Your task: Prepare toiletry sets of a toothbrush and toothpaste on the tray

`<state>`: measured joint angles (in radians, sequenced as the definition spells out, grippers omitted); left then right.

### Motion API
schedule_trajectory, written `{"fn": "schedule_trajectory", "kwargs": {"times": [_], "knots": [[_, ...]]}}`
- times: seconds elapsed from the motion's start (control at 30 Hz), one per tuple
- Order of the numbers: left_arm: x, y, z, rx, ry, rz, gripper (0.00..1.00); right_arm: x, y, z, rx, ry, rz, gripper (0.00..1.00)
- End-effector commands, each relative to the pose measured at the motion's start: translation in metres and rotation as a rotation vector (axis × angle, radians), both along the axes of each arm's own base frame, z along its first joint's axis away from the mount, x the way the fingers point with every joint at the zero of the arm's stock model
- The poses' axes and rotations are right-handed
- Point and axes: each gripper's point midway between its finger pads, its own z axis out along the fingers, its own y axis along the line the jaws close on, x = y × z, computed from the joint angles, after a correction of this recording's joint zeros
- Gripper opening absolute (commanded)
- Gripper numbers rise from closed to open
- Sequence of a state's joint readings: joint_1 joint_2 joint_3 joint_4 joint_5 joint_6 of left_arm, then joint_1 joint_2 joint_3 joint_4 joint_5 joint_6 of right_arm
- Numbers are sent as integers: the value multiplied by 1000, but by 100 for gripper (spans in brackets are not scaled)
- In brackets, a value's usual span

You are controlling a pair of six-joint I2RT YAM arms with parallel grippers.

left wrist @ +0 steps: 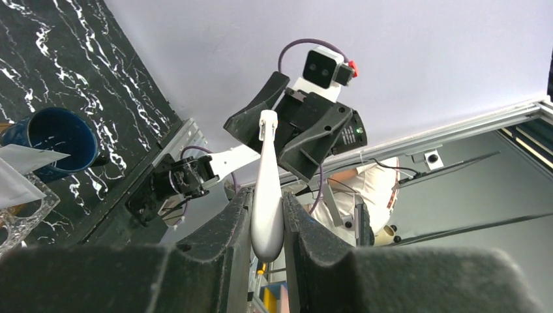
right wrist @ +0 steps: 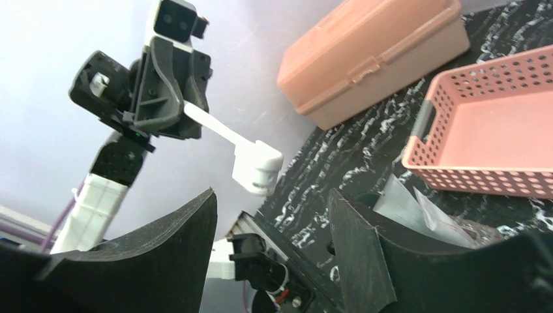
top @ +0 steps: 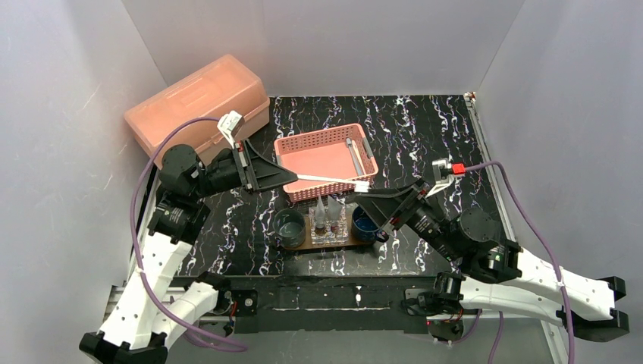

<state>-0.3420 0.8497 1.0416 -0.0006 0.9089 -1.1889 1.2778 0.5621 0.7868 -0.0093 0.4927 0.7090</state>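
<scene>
My left gripper (top: 290, 177) is shut on the handle of a white toothbrush (top: 326, 180) and holds it level above the near rim of the pink basket. In the left wrist view the handle (left wrist: 267, 215) is pinched between both fingers. The brush head (right wrist: 257, 168) points at my right gripper (top: 369, 206), which is open, with the head just above and beyond its fingertips and touching neither. The brown tray (top: 303, 246) lies below. It carries a clear box with two silvery toothpaste tubes (top: 327, 208) standing in it.
A dark cup (top: 290, 227) and a blue cup (top: 365, 224) flank the clear box on the tray. The pink basket (top: 326, 159) holds two thin stick-like items (top: 354, 154) along its right wall. A salmon lidded box (top: 197, 106) sits at the back left.
</scene>
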Motion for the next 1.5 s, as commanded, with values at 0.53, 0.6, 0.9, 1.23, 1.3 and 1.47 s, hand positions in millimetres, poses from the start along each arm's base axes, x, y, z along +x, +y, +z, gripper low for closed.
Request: {"fn": "schedule_trajectory", "kwargs": {"times": [0.53,0.6,0.9,1.23,1.3,1.47], "knots": [[-44,10,26,-49,-113,-76,0,-27,21,64,275,-42,186,63],[-45,11,26,-49,-115,-78,0,-28,24,64,277,-38,194,61],[-46,11,25,-47,-119,-81,0,-31,28,64,287,-35,219,47],[-43,10,21,-41,-114,-75,0,-32,26,58,296,-19,222,31],[-41,10,20,-41,-109,-72,0,-32,26,57,295,-15,221,26],[-36,8,14,-33,-89,-68,9,-31,24,56,291,-13,213,8]]}}
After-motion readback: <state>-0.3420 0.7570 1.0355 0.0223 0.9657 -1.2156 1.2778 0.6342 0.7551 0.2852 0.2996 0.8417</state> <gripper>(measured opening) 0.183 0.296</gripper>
